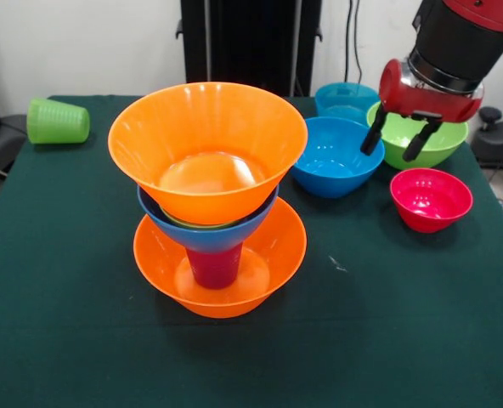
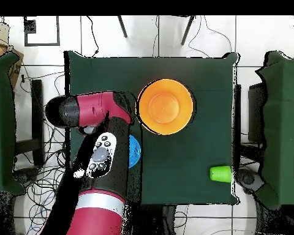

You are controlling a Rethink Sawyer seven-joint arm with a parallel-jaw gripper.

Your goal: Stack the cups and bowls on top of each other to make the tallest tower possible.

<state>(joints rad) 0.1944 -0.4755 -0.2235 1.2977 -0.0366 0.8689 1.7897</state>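
Orange plastic dominates the front view: the tower (image 1: 213, 204) stands at the middle of the green table (image 1: 64, 340), with a wide orange bowl at the bottom, an upright purple-magenta cup (image 1: 215, 265) inside it, a blue bowl (image 1: 207, 234) on the cup and another orange bowl (image 1: 207, 144) on top. From overhead only this top orange bowl (image 2: 166, 106) shows; the lower parts are hidden under it. The gripper (image 1: 398, 143) hangs with its two fingers spread and empty, between a blue bowl (image 1: 332, 157) and a lime green bowl (image 1: 421, 140); overhead the arm (image 2: 103, 165) covers it. A red-pink bowl (image 1: 430, 198) sits near them. The light green cup (image 1: 58, 121) lies on its side at a far corner.
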